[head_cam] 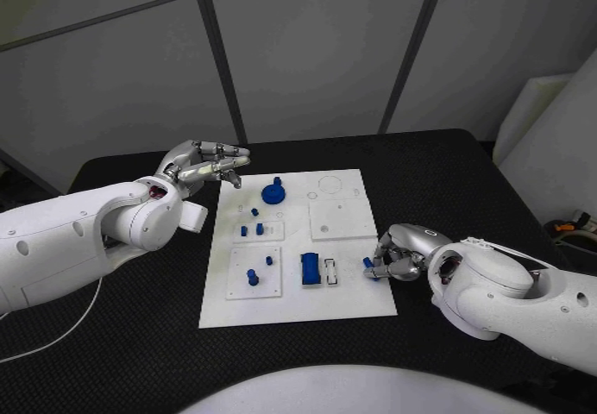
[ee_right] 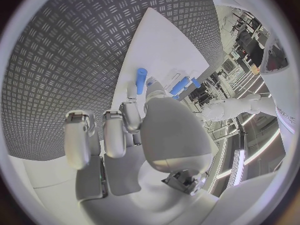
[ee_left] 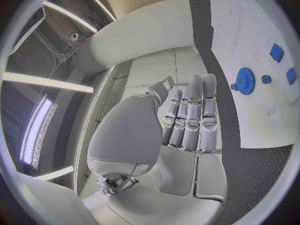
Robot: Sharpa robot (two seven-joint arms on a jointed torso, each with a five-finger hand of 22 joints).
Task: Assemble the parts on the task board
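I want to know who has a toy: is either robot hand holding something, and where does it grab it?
The right hand pinches a small blue peg by one end; the left hand holds nothing.

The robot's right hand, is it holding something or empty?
Holding. The right hand pinches a small blue part in its fingertips at the task board's right edge; the right wrist view shows the piece sticking out beyond the fingers.

The left white arm enters from the left edge; its silver left hand (head_cam: 204,163) is raised, fingers (ee_left: 195,116) extended side by side and empty. The right white arm enters from the right; its silver right hand (head_cam: 400,254) pinches a small blue cylindrical part (ee_right: 141,80).
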